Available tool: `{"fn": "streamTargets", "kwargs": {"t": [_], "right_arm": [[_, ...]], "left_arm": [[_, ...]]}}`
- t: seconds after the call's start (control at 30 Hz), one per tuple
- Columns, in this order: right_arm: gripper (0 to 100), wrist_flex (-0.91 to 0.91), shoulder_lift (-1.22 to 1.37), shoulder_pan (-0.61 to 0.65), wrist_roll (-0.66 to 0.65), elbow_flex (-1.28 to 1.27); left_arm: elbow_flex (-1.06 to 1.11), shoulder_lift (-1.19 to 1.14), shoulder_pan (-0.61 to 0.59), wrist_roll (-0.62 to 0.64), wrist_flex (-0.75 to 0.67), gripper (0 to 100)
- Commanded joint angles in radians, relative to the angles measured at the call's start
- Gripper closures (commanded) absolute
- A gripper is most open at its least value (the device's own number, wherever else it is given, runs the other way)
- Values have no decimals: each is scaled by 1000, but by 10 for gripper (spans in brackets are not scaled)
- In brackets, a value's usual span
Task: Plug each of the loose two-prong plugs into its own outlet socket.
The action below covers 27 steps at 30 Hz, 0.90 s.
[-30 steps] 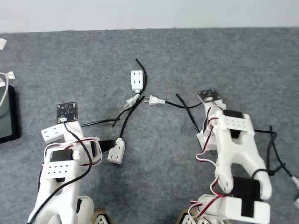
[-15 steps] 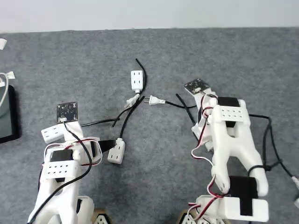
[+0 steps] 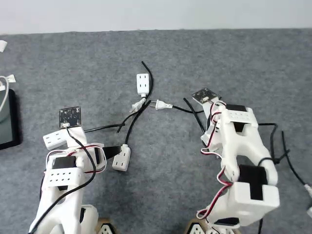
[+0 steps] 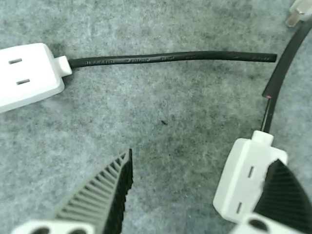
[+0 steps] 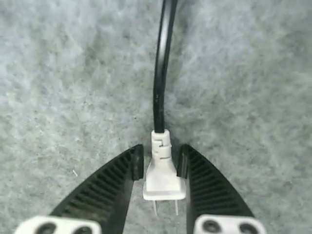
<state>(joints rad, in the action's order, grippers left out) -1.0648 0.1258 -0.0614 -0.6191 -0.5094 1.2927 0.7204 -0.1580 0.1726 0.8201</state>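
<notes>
Nothing is plugged in yet: right pincer (image 5: 160,155) stands part open around a white two-prong plug on black cord (image 5: 164,183); left pincer (image 4: 200,165) gapes wide beside a white plastic outlet socket (image 4: 246,178).

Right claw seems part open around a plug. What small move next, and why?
Probably close the right claw on the white plug between its fingers. That claw stands part open around the white two-prong plug, and the plug lies ungripped. A held plug can then be pushed into a socket.
</notes>
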Motion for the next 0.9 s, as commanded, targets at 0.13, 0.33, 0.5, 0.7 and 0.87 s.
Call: {"fn": "streamTargets", "kwargs": {"t": [0.13,0.33,0.5,0.7,0.87], "right_arm": [[869,12,21,10,-75,55],[870,19,24,8,-215,66],[915,41,24,8,-219,75],[992,53,24,8,-218,77],[991,-8,12,10,-210,94]], "left_arm": [[-7,18,-6,-12,-17,618],[-7,18,-6,-12,-17,618],[-7,18,-6,-12,-17,618],[-7,18,-6,-12,-17,618],[-7,18,-6,-12,-17,618]]}}
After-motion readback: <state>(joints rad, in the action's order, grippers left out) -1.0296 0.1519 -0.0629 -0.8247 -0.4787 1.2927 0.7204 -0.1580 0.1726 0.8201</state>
